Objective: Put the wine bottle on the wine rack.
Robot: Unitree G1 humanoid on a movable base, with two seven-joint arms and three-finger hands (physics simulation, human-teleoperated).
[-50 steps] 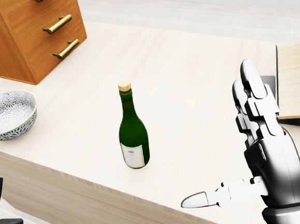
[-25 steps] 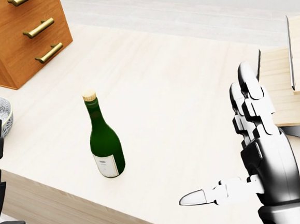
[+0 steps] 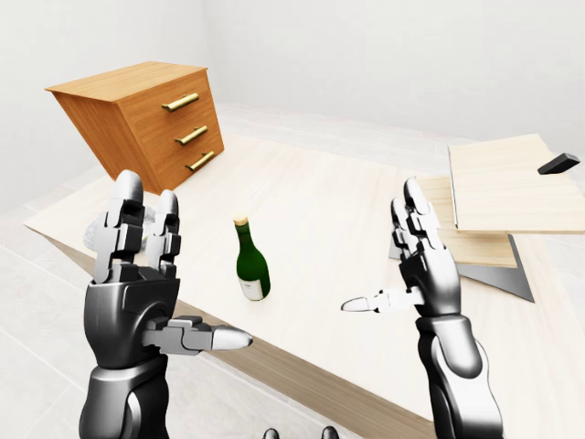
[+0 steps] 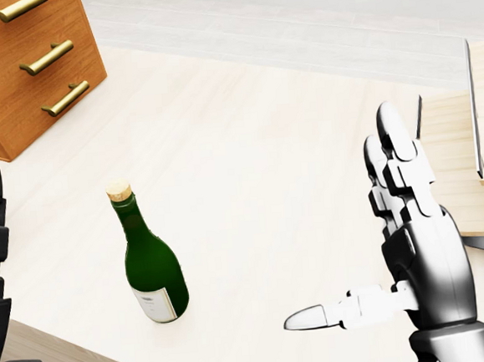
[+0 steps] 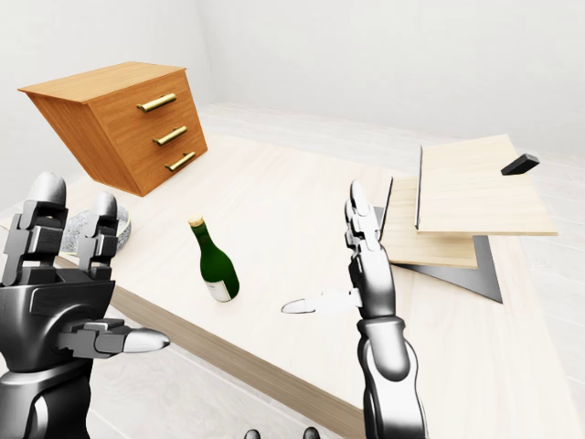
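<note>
The wine bottle [image 4: 152,270] stands upright near the table's [image 4: 248,147] near edge — both hands, left hand [image 3: 137,293] and right hand [image 4: 415,251], fingers spread, grip nothing — best close around its wide body, not the neck.

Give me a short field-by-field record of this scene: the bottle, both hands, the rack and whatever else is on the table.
bottle: green glass wine bottle with cork, upright on the pale wooden table, untouched
left hand: left hand open, raised, clear of the bottle
right hand: right hand open, empty, on the bottle's right in the head view
rack: light wooden wine rack at the table's right
other: brown three-drawer chest; patterned bowl partly hidden
</note>
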